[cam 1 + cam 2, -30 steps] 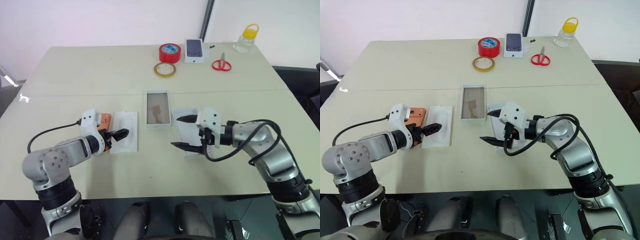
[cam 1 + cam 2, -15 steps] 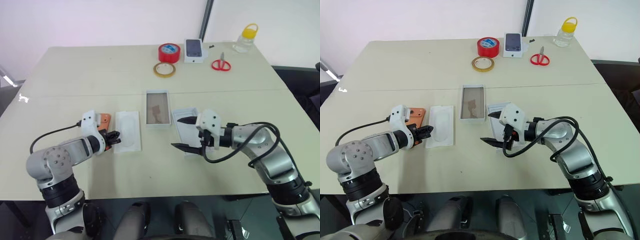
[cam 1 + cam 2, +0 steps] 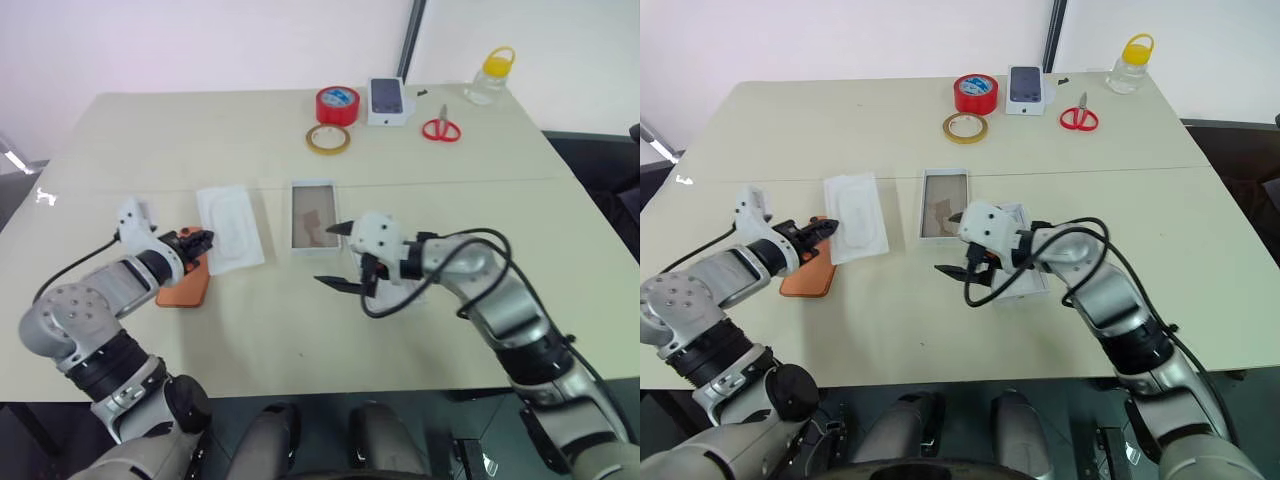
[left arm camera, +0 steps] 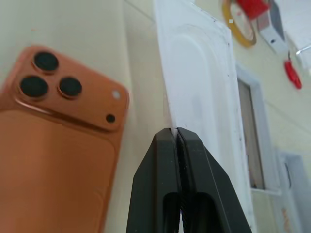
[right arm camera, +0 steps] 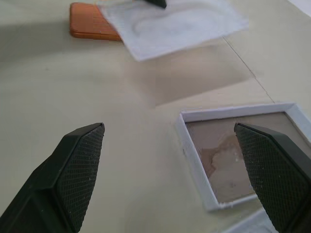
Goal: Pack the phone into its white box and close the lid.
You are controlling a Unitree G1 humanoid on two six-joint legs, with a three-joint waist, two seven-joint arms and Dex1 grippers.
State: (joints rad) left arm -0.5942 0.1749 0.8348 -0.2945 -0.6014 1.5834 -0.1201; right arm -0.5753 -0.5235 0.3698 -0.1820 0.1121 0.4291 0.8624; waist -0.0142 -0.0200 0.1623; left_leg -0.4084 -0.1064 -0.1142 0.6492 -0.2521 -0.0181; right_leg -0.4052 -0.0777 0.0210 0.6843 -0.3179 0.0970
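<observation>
one flat orange phone (image 4: 58,160), three-lensed

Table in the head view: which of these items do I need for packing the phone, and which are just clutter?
Needed:
phone
white box
lid
white insert, pinched by the left gripper

Clutter:
red tape roll
yellowish tape ring
printed phone box
red scissors
yellow-capped bottle

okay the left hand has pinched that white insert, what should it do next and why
Probably carry the insert farther aside and drop it on bare table. The left hand is shut on its edge, holding it lifted beside the phone. The phone lies uncovered, camera side up, and the box sits open and empty, with the open right hand near it.
</observation>
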